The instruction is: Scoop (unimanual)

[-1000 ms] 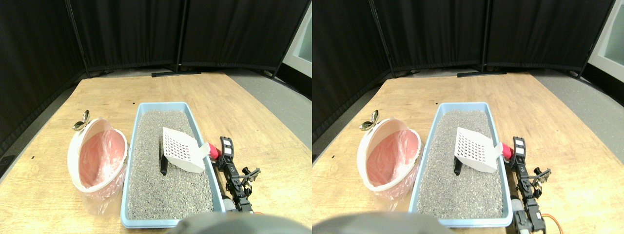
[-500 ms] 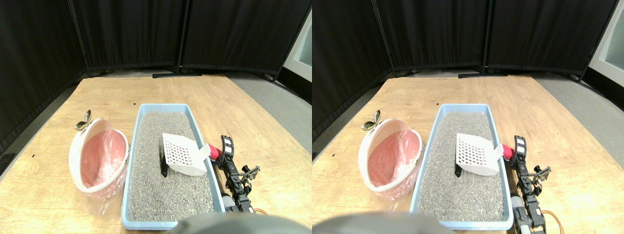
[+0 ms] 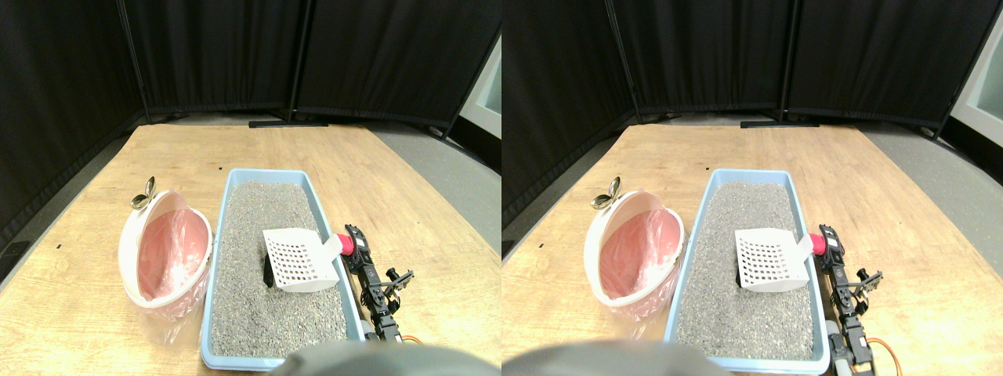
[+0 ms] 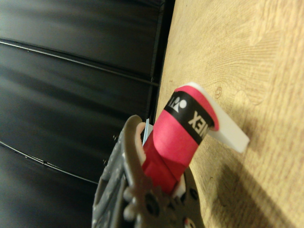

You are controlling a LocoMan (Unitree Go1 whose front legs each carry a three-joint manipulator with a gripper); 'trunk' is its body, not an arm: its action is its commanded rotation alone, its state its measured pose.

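A blue litter box [image 3: 235, 178] filled with grey granules lies in the middle of the wooden tabletop. A small dark lump [image 3: 268, 274] sits in the granules. The white slotted scoop [image 3: 296, 258] hovers low over the box's right side, with its front edge right beside the lump. My right gripper [image 3: 352, 244] is outside the box's right wall, shut on the scoop's red-wrapped handle [image 3: 343, 244]. In the wrist view the red handle [image 4: 183, 137] runs out from the dark jaw frame, and the scoop's white neck [image 4: 228, 130] shows beyond it.
A white bin with a pink liner [image 3: 164, 254] stands tilted just left of the litter box, with a small shiny clip [image 3: 143, 196] at its far rim. Black curtain panels [image 3: 235, 55] close off the back. Grey floor [image 3: 447, 172] lies to the right.
The scoop has dropped and flattened toward the granules, its front edge now closer to the dark lump. The gripper moved down with it. The whole view shifted slightly.
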